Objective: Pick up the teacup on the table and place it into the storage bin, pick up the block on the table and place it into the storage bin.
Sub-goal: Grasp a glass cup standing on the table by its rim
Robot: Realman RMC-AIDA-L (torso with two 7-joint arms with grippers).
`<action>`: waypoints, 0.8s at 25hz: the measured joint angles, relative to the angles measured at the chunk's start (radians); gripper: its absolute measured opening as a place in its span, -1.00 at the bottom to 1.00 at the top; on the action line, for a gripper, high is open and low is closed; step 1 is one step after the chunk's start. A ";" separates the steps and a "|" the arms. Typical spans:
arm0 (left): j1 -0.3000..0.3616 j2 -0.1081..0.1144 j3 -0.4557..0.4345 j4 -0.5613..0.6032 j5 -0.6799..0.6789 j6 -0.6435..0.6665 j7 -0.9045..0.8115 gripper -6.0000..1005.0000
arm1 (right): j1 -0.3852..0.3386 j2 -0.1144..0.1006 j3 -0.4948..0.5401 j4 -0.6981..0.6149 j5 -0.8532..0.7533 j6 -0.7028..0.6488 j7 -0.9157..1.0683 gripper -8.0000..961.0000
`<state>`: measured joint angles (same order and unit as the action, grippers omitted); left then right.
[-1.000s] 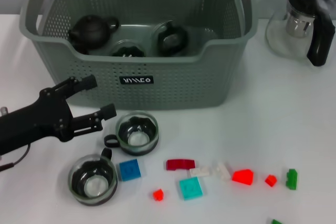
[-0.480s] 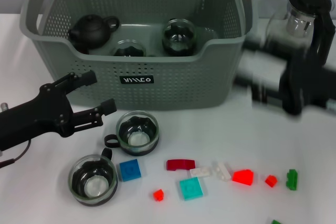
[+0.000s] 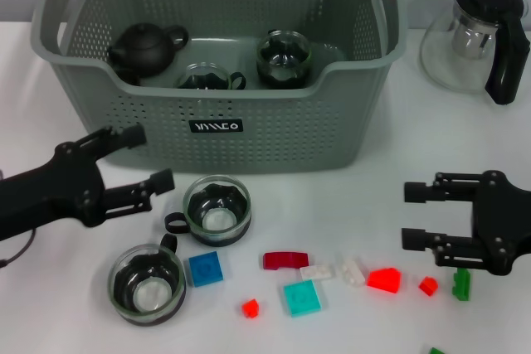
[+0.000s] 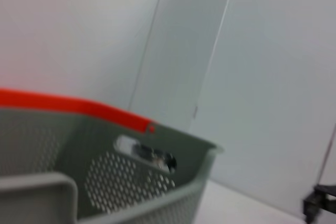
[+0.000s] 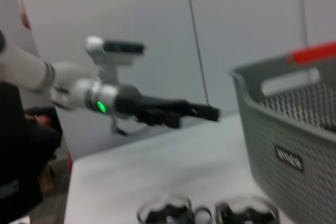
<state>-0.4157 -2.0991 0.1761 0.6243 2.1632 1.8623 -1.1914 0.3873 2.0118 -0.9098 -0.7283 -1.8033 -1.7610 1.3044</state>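
Right tool, earlier blurred beside the bin, now low over the bench, fingers wide, pointing left above the red block. Left tool wide, empty, arm level, before the bin. Teacup on bench, just beside it.

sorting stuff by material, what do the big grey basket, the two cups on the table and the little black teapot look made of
The large grey perforated storage bin looks like matte moulded plastic: uniform holes, orange clips. The two clear round teacups with dark handles look like glass, since you see through their walls. The small black teapot inside the bin has a dull sheen, perhaps ceramic or clay.
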 joint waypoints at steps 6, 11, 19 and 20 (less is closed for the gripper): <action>0.011 0.007 0.100 0.272 0.069 0.154 -0.238 0.85 | 0.023 -0.003 0.068 -0.001 -0.090 -0.003 0.038 0.36; 0.016 0.006 0.385 0.553 0.109 0.191 -0.489 0.85 | 0.035 0.006 0.070 -0.001 -0.109 0.000 0.040 0.36; -0.097 0.001 0.670 0.717 0.338 0.188 -0.804 0.85 | 0.045 0.009 0.089 0.011 -0.113 0.009 0.040 0.36; -0.107 -0.001 0.705 0.723 0.364 0.187 -0.825 0.85 | 0.046 0.009 0.092 0.010 -0.114 0.010 0.040 0.36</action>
<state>-0.5226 -2.1003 0.8812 1.3472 2.5270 2.0494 -2.0163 0.4335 2.0208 -0.8176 -0.7178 -1.9170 -1.7507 1.3449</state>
